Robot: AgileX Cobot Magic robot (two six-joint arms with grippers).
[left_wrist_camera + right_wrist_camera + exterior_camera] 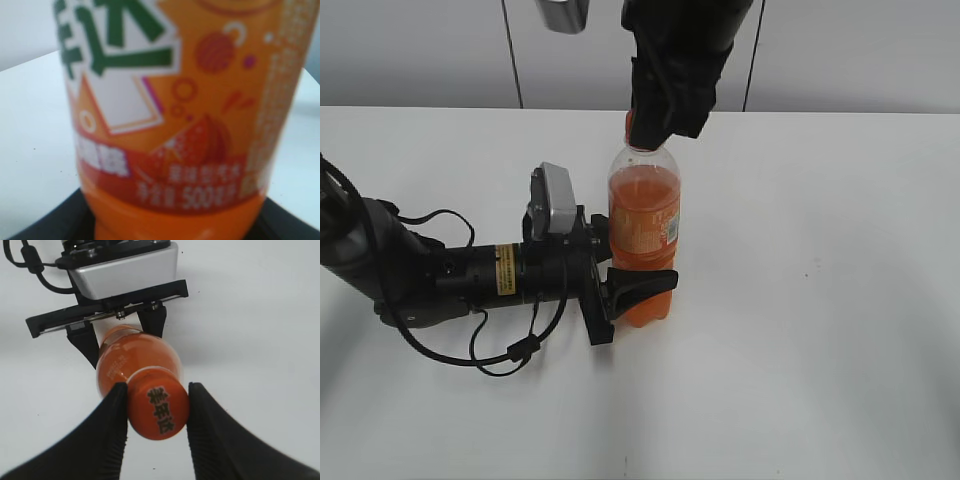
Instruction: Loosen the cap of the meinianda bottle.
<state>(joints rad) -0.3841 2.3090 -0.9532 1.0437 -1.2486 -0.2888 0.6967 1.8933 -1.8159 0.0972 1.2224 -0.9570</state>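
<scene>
On the white worktop (840, 350), the left gripper (638, 270) lies low and sideways, clamped around the lower body of the upright meinianda bottle (643, 225). From above, the right gripper (156, 407) pinches the orange cap (159, 410) between its black fingers (112, 415).

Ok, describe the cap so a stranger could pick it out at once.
On the white table stands one tall meinianda bottle of orange drink, its lower body clamped by the left tool. At its very top, between the right tool's black fingers, sits the cap: small, round, orange, with dark characters printed on top.
</scene>
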